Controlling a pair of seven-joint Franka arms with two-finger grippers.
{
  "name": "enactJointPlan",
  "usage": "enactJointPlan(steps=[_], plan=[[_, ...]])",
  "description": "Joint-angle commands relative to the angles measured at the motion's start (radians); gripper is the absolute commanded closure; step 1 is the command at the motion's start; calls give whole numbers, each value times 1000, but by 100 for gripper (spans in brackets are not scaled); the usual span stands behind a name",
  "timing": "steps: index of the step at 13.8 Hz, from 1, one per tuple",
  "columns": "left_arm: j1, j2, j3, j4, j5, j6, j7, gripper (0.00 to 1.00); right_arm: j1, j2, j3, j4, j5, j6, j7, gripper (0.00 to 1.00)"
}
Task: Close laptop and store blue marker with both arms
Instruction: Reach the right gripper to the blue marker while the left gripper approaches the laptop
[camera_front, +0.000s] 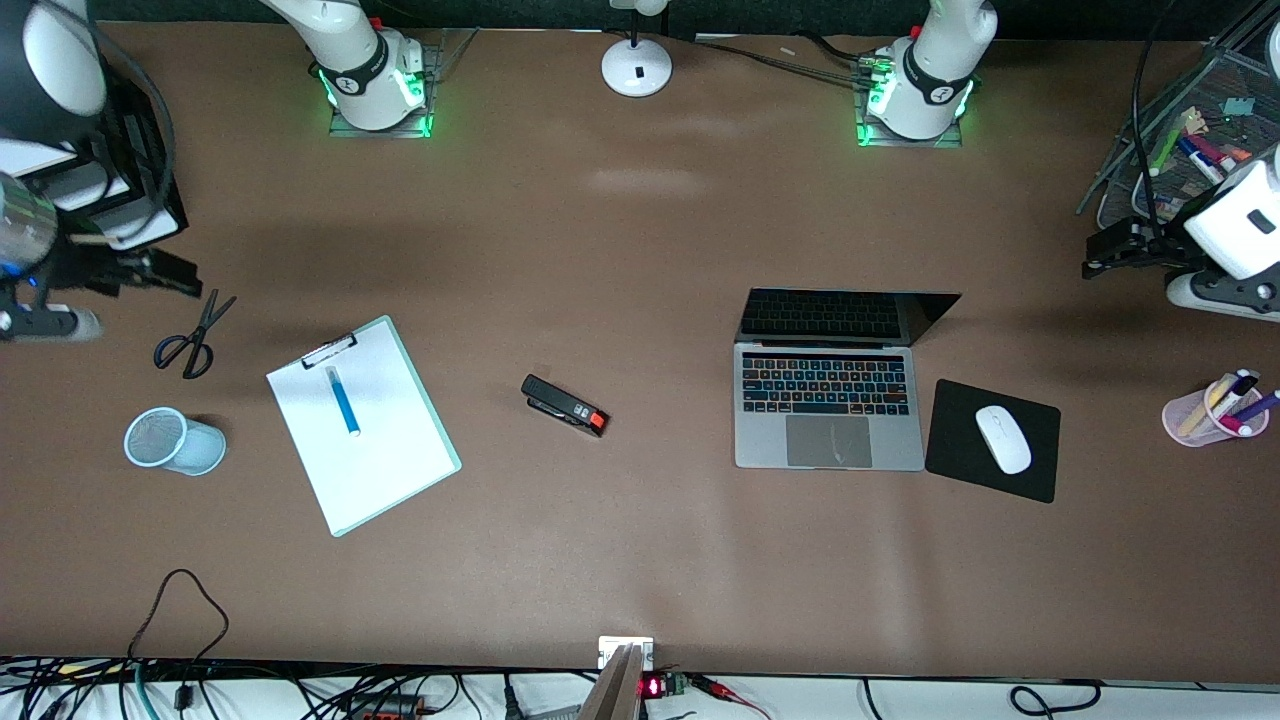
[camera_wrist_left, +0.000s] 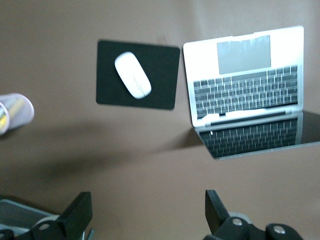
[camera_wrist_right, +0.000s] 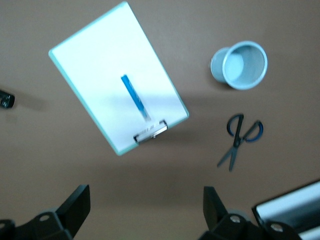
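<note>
Nothing of the task looks done yet: the laptop (camera_front: 828, 385) stands open toward the left arm's end of the tabletop (camera_front: 640, 250), its dark screen tilted up away from the front camera, and the blue marker (camera_front: 343, 400) lies on the white sheet of a clipboard (camera_front: 362, 423) toward the right arm's end. Both arms seem to be at the very start, each hanging high at its own end. The left end effector (camera_wrist_left: 147, 215) hovers over bare tabletop near the wire tray (camera_front: 1195, 140), its fingers spread wide and holding nothing; the right end effector (camera_wrist_right: 146, 212) hangs near the scissors (camera_front: 192, 335), likewise spread and empty. The next move, as I judge it, calls for the left arm to come down to the screen's top edge and press the lid toward the keyboard, while the right arm lowers over the marker and lines its fingers across the barrel (the pale blue cup (camera_front: 172, 440) standing upright beside the clipboard looks the likely store, though I cannot be sure). The front view alone shows the stapler (camera_front: 565, 405) in full between clipboard and laptop. The left wrist view shows the mouse (camera_wrist_left: 133, 74) on its black pad (camera_wrist_left: 160, 90) just beside the laptop; the right wrist view looks into the cup's open mouth, which appears empty.
</note>
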Motion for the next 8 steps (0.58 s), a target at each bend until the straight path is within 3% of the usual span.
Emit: enactJointPlan(steps=[1, 3, 4, 5, 7, 8], plan=[[-6, 39, 3, 44, -9, -57, 10, 0, 20, 94, 1, 42, 10, 55, -10, 0], [-17, 39, -22, 44, -24, -104, 2, 0, 38, 138, 1, 42, 10, 90, -10, 0], [-17, 36, -38, 44, -24, -109, -1, 9, 53, 163, 1, 41, 10, 108, -14, 0], [-17, 36, -46, 46, -24, -107, -17, 25, 63, 192, 1, 39, 10, 138, -42, 0], [-17, 36, -46, 47, -23, -112, -15, 69, 70, 244, 1, 27, 10, 194, -97, 0], [-17, 36, -46, 47, -23, -115, -15, 84, 70, 261, 1, 21, 10, 213, -99, 0]])
